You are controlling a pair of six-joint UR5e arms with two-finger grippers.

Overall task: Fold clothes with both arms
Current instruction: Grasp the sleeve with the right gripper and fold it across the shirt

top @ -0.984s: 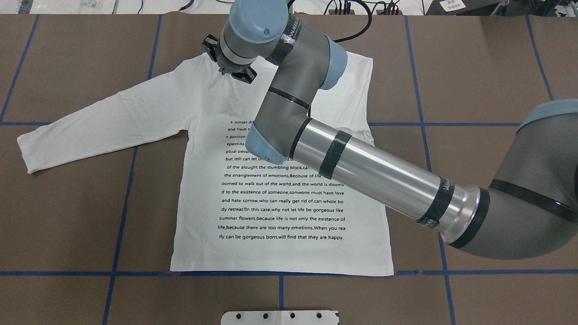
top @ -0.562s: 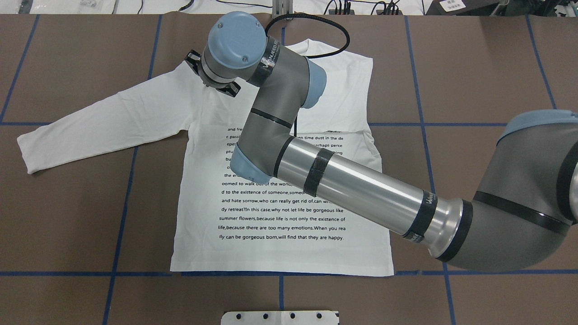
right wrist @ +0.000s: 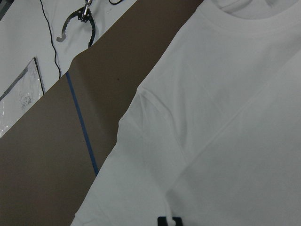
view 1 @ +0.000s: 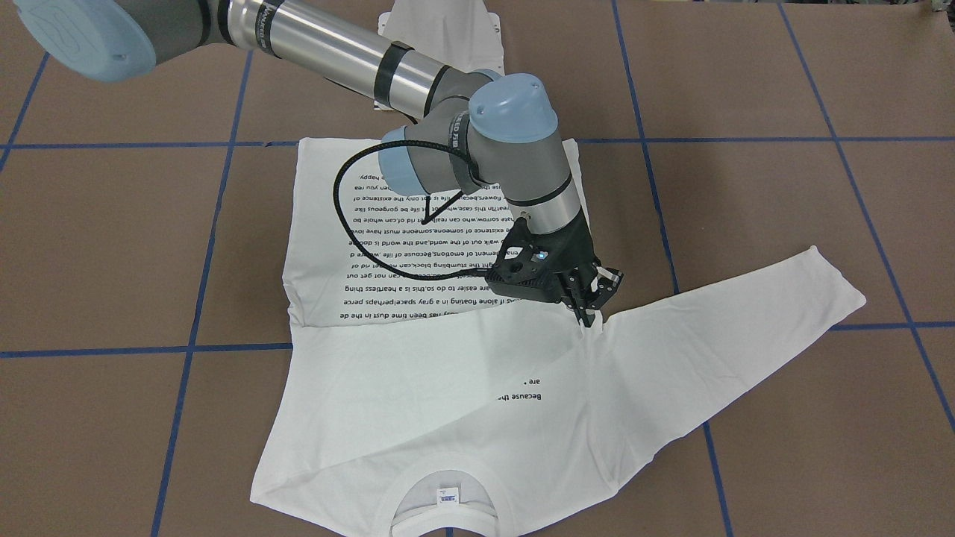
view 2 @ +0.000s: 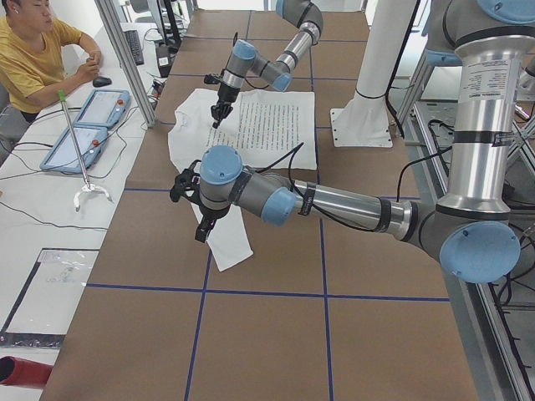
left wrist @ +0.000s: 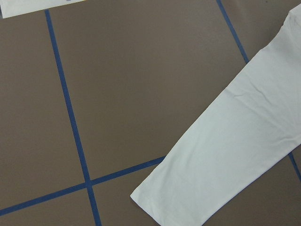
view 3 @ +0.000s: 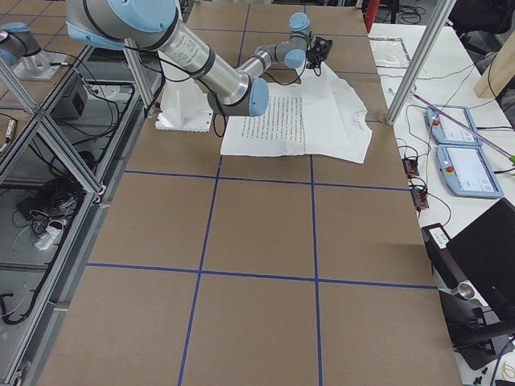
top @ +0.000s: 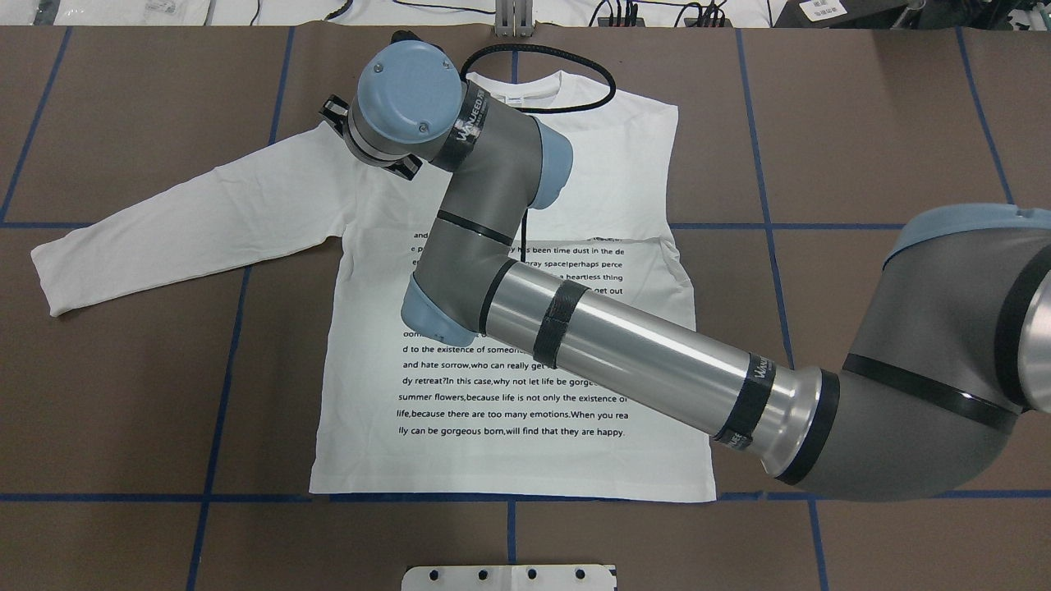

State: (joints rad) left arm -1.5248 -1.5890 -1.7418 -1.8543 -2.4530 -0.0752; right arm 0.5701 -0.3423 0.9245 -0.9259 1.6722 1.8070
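The white long-sleeved T-shirt (top: 509,460) lies flat, text side up, neck (view 1: 444,514) away from the robot. Its left sleeve (top: 189,222) stretches out sideways. Its right sleeve is folded across the chest (view 1: 448,358) and covers the top text lines. My right arm (top: 624,353) reaches across the shirt. My right gripper (view 1: 587,319) is shut on puckered white fabric beside the left armpit. My left gripper (view 2: 199,232) hangs above the left sleeve's cuff (left wrist: 188,197). It shows only in the exterior left view, and it is open.
Blue tape lines (top: 222,369) grid the brown table. A white mounting plate (top: 509,577) sits at the near edge below the hem. A seated operator (view 2: 33,58), teach pendants (view 2: 84,125) and a grabber tool (view 2: 79,159) are on the far bench.
My right gripper has moved left across the chest toward the left shoulder. The white fabric it drags now covers more of the top text lines.
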